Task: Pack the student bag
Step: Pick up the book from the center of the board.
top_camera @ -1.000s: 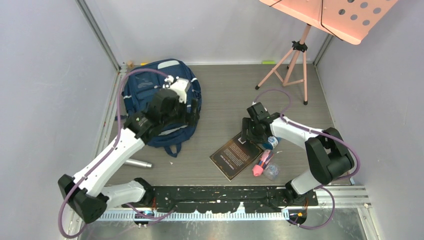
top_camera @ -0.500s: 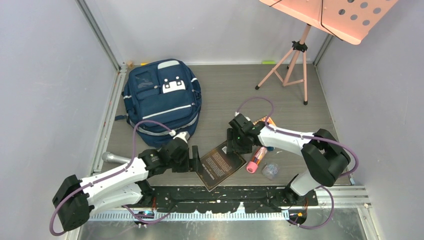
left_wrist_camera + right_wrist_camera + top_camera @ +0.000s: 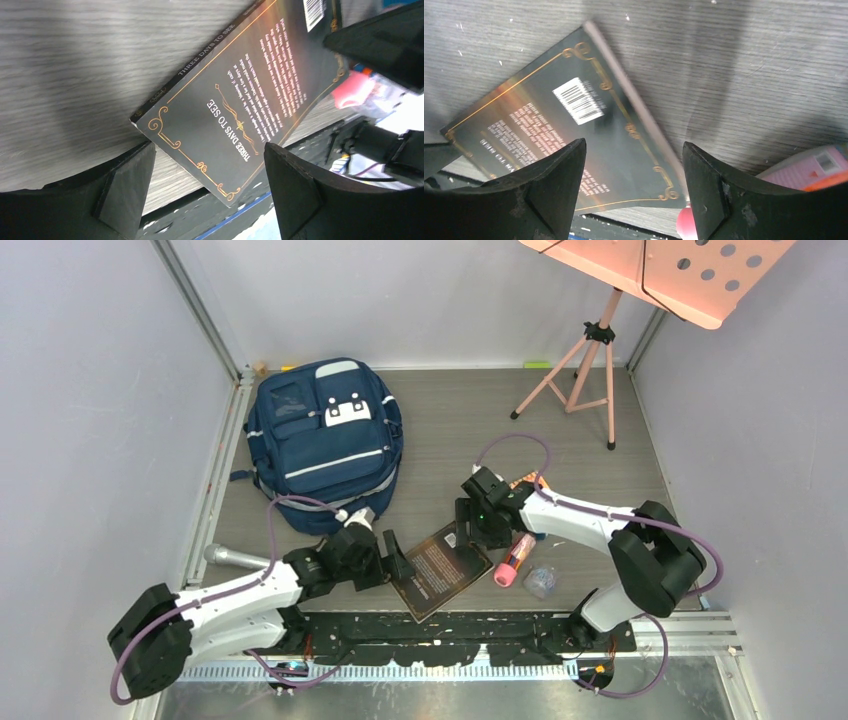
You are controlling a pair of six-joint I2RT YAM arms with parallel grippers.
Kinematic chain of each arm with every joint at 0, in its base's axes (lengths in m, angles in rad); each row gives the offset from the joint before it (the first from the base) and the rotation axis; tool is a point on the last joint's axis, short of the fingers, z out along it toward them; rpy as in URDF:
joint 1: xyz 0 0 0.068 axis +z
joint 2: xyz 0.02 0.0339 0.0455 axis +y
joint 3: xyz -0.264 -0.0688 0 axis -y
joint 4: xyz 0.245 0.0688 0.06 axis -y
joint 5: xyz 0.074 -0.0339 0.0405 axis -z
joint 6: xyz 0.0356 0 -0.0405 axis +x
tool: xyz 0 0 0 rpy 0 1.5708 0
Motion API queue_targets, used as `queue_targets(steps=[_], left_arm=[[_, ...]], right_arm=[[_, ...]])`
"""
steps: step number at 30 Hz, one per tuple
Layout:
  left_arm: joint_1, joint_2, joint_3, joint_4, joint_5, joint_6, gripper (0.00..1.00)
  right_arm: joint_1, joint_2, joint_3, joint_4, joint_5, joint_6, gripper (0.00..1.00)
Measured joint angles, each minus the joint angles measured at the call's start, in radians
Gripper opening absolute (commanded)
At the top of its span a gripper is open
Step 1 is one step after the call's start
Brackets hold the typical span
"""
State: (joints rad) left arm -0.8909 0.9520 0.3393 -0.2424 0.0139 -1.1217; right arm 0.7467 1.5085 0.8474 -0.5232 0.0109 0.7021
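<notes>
Left pincer (image 3: 207,187) and right pincer (image 3: 634,185) spread over black gold-bordered paperback book (image 3: 440,568); we advise pinching opposite edges squarely before lifting level.

navy student bag (image 3: 325,445) lies flat, front pocket up.

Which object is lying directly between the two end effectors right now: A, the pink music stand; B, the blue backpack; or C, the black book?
C: the black book lies between the left end effector and the right end effector, and each wrist view shows its back cover framed by open fingers.
</notes>
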Motion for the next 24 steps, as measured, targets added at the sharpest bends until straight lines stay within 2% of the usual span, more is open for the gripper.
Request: queue_targets(steps=[4, 8, 14, 17, 24], left_arm=[[0.0, 0.082, -0.001, 0.136, 0.016, -0.026, 0.79], [0.02, 0.149, 0.025, 0.195, 0.012, -0.017, 0.75], [0.134, 0.251, 0.088, 0.233, 0.019, 0.06, 0.72], [0.185, 0.282, 0.106, 0.247, 0.02, 0.103, 0.69], [0.209, 0.285, 0.098, 0.256, -0.01, 0.148, 0.59]], right_arm=[[-0.035, -0.011, -0.015, -0.005, -0.065, -0.029, 0.77], [-0.087, -0.033, -0.061, -0.004, -0.131, -0.047, 0.77], [-0.101, -0.06, -0.107, 0.022, -0.238, -0.043, 0.76], [-0.101, -0.06, -0.122, 0.064, -0.288, -0.016, 0.74], [-0.107, -0.083, -0.181, 0.168, -0.312, 0.122, 0.66]])
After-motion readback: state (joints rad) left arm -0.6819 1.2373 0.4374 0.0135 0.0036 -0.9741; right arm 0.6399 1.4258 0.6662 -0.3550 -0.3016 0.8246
